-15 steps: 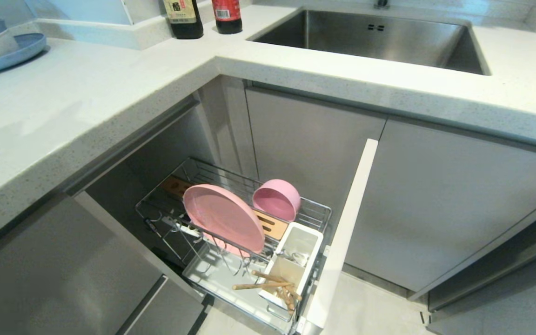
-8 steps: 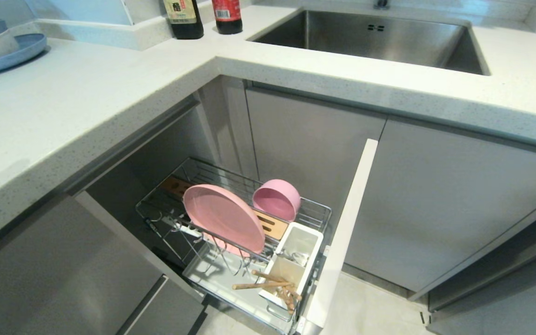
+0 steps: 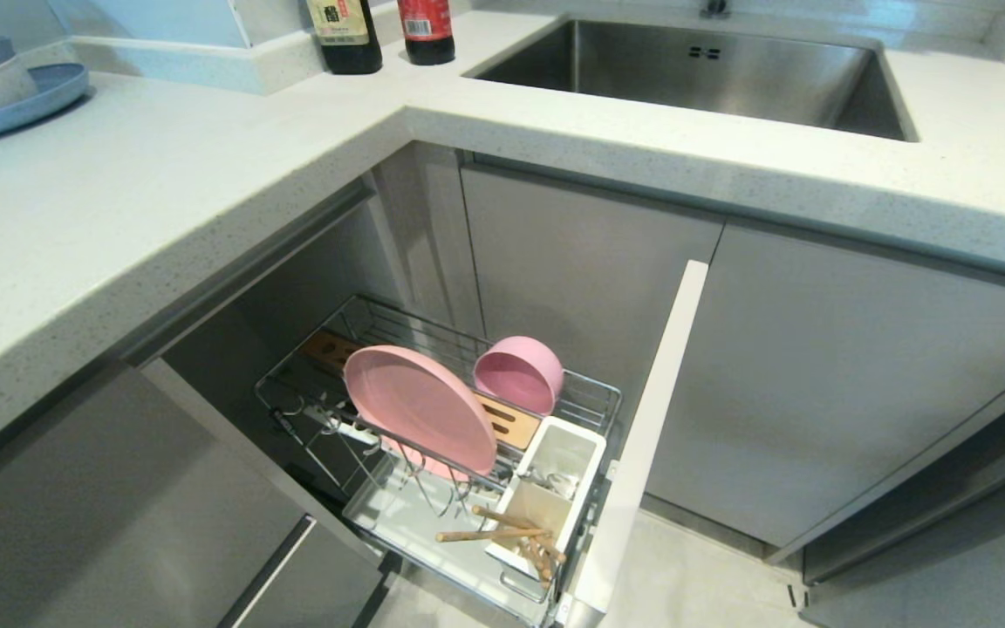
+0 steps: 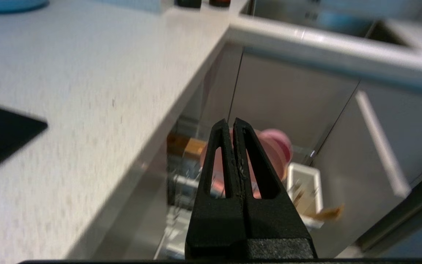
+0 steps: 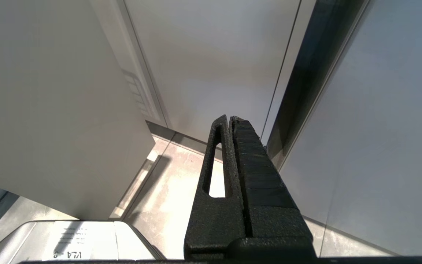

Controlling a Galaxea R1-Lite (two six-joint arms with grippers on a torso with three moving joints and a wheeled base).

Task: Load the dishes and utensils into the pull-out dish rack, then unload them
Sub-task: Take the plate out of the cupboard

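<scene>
Pink against chrome is what I see first: the large pink plate [image 3: 420,408] stands on edge among the upright prongs of the pull-out dish rack [image 3: 311,371], tilted a little, and the small pink bowl [image 3: 518,373] lies on its side just behind and to the right of it, its mouth facing the plate. A slotted wooden strip [image 3: 511,421] runs under them along the basket. At the front right corner of the rack sits the white utensil cup [image 3: 555,475], and the wooden chopsticks [image 3: 494,532] lean out of its near end over the white drip tray [image 3: 398,523]; something metallic glints inside the cup, but I cannot make out whether it is the spoon. Neither arm shows from the head camera. From my left wrist camera, the left gripper [image 4: 233,126] hangs above the counter edge, fingers pressed together with nothing between them, pointing about level, with the blurred rack beyond and below. The right gripper [image 5: 230,123] is likewise pressed together and empty, down low beside a cabinet door [image 5: 50,110] near the floor. On the counter [image 3: 162,192] far left sits a blue plate [image 3: 18,105] with bowls stacked on it.
</scene>
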